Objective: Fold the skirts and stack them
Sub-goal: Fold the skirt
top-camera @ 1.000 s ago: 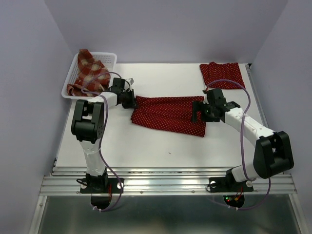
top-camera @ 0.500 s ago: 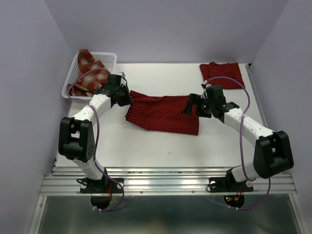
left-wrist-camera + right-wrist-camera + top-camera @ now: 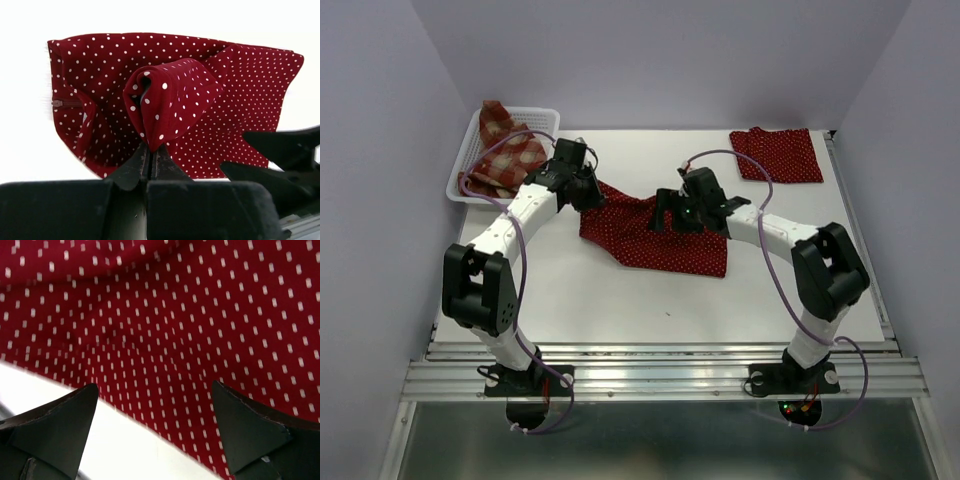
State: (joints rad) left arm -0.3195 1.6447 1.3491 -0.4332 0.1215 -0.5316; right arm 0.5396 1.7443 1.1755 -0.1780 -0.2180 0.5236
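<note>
Top external view gives us a white worktop (image 3: 570, 290) with pale purple walls (image 3: 670, 60) on three sides and a metal rail (image 3: 660, 375) along the near edge, where our two arms are bolted. In the middle of the worktop lies the spread dotted skirt (image 3: 665, 245), dark red with small white dots. It is bunched up on its left side and flatter on its right. Our left end effector (image 3: 588, 190) sits at this skirt's far left corner. In the left wrist view we see its jaws pressed tight together on a lifted fold of the cloth, which curls up over them like a little hood. Our right end effector (image 3: 672, 212) hangs over the top middle of the same skirt. In the right wrist view its two dark fingers (image 3: 55, 425) stand wide apart and grip nothing, above the skirt's edge where red cloth meets bare white worktop. They do not touch the cloth. At the far right corner of the worktop lies the folded dotted skirt (image 3: 778, 153), flat and well apart from the spread one. At the far left corner stands a white mesh basket (image 3: 542, 110). The plaid skirt (image 3: 505, 150), red and cream, is heaped inside it and pokes up above its rim.
</note>
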